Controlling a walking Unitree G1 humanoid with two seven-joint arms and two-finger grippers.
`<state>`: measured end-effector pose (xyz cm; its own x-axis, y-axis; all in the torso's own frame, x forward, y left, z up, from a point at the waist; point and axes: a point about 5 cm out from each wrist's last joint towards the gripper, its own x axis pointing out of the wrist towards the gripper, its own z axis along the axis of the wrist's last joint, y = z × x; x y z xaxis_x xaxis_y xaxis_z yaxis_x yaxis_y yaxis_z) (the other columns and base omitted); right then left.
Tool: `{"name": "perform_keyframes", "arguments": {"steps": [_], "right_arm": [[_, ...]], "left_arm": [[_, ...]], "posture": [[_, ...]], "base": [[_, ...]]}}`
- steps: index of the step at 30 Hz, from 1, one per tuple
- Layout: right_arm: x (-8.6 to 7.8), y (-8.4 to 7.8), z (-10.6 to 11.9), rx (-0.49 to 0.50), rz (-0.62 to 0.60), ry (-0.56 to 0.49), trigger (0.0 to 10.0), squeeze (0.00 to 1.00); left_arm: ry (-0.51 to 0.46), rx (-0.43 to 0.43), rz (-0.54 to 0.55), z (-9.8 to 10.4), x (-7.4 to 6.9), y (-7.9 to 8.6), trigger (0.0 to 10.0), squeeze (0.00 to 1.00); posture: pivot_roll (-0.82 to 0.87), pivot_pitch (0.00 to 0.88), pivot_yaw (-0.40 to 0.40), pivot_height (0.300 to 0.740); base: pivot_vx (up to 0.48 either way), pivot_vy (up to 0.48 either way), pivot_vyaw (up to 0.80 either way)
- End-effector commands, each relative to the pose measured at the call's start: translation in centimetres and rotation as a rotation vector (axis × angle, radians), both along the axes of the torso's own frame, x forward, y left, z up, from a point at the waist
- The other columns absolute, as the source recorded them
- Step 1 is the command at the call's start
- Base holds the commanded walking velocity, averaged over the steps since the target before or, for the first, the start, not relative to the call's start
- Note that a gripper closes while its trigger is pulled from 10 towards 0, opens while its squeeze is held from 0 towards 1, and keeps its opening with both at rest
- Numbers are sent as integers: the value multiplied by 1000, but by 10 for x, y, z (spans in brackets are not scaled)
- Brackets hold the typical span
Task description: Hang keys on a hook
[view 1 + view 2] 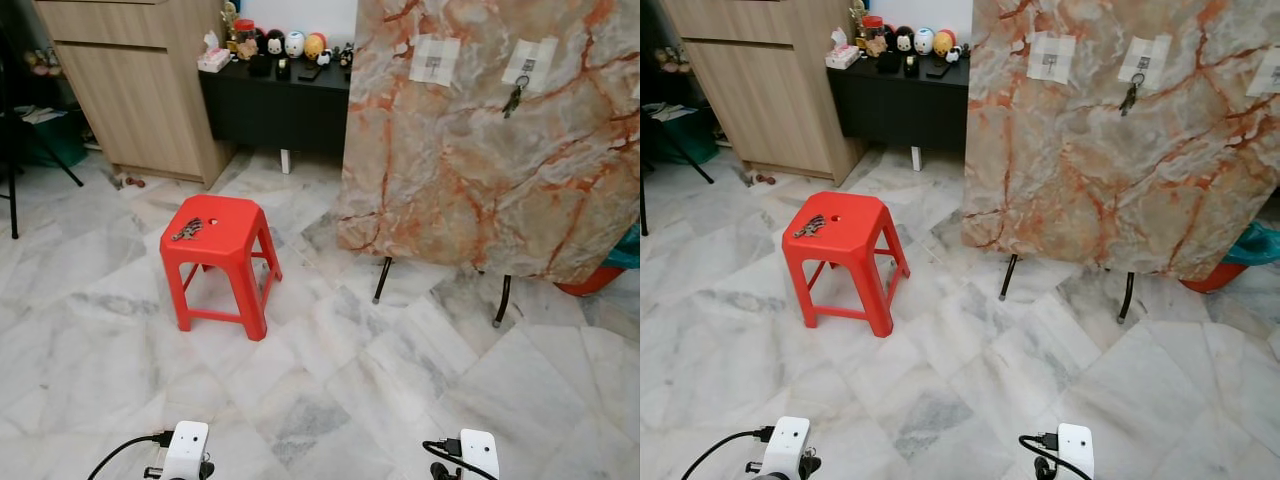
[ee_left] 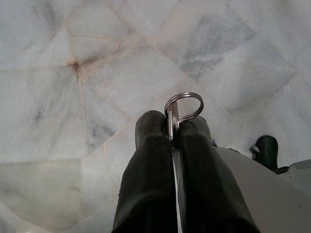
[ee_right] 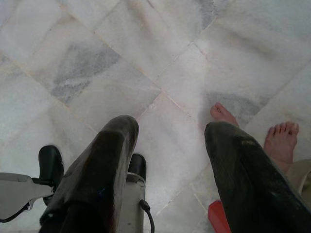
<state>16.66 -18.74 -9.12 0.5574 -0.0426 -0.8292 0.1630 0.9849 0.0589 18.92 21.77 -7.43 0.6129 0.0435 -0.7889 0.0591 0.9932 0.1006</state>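
Currently the left gripper has its two black fingers pressed together, pinching a silver key ring; the ring loop sticks out past the fingertips, over marble floor tiles. Whether keys hang from that ring I cannot tell, the fingers cover that part.

Right gripper hangs low with jaws spread wide, nothing between them, pointing at the floor. A person's bare feet stand on the tiles just past its fingers.

Head view: both wrists sit at the bottom edge, left wrist and right wrist, white housings with black cables.

A red plastic stool stands ahead to the left, with a bunch of keys lying on its seat near the left edge.

Ahead right, a marble-patterned board stands on thin black legs. Three white hook pads are stuck near its top: left pad bare, middle pad with a dark bunch of keys hanging from it.

Behind: wooden cabinet, black sideboard with small figurines on top.
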Motion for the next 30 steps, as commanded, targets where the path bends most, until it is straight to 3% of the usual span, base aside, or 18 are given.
{"name": "perform_keyframes", "arguments": {"steps": [1,30], "right_arm": [[-1,-1,0,1,-9,0,10000,0],[-1,1,0,13,-45,-26,10000,0]], "left_arm": [[7,11,-27,-1,-2,0,10000,0],[-20,3,-47,3,7,-4,10000,0]], "posture": [[73,18,-52,740],[74,0,-45,740]], "base": [[0,0,0],[0,0,0]]}}
